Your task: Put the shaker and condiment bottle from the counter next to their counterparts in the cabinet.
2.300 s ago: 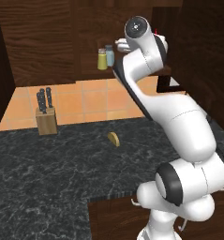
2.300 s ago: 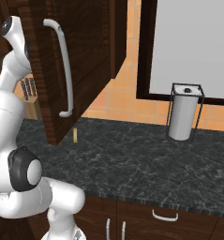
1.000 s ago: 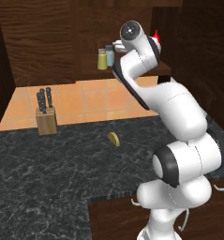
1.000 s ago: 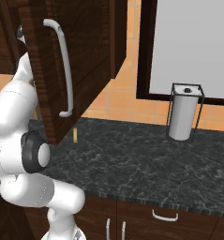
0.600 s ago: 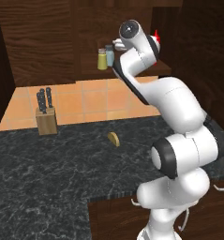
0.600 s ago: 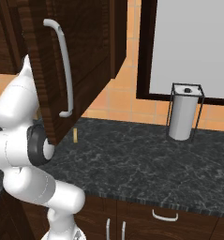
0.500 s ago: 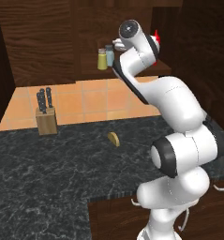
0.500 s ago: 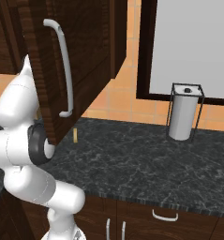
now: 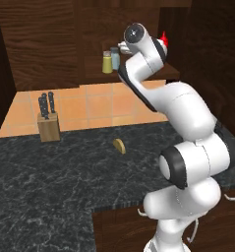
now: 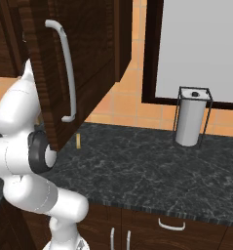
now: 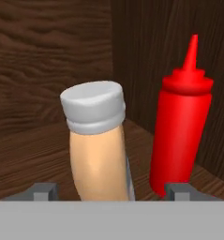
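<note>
Left base view, left to right: wooden knife block with dark handles (image 9: 48,125) on the black white-veined stone counter (image 9: 50,182), against the orange tile wall. A small tan wedge-shaped piece (image 9: 119,145) lies further right on the counter. Above it, on the plain shelf of the dark brown wooden wall cabinet (image 9: 45,44), the small yellow-green shaker with a silvery cap (image 9: 107,62) stands just beside the pale blue-grey shaker with a grey cap (image 9: 115,57). My arm reaches into the cabinet to their right.

Hand view: my gripper (image 11: 108,190) has its grey fingertips (image 11: 44,190) spread wide, one on each side of the squat pale orange bottle with a light grey cap (image 11: 97,145). The bottle stands on the shelf, slightly tilted; contact with the tips, cannot tell. Just to its right stands the tall slim red squeeze bottle with a pointed nozzle (image 11: 181,122), near the cabinet's corner.
</note>
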